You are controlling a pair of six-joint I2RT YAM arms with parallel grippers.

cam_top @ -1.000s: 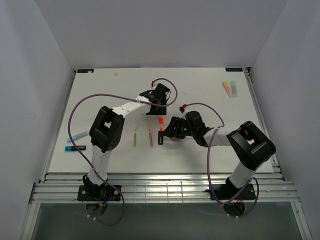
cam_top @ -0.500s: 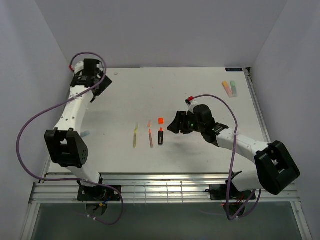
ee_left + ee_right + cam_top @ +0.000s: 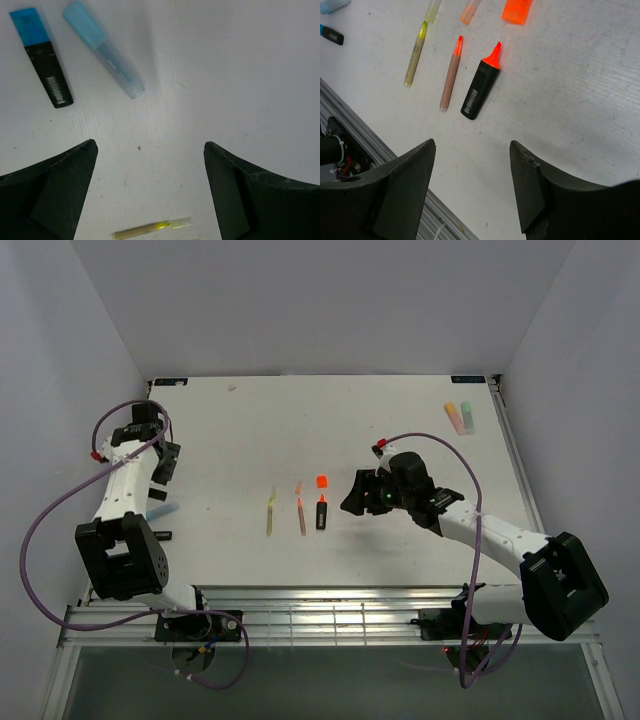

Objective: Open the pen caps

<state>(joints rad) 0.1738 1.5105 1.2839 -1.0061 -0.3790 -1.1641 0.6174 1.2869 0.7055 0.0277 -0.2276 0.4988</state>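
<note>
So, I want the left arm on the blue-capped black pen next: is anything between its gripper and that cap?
The pale blue pen is. The left gripper hangs open above bare table, and the blue cap lies ahead; the pale blue pen lies beside it, across the line.

Orange cap is cropped by the top edge, right wrist view; black pen is partly hidden behind left arm, top view.
</note>
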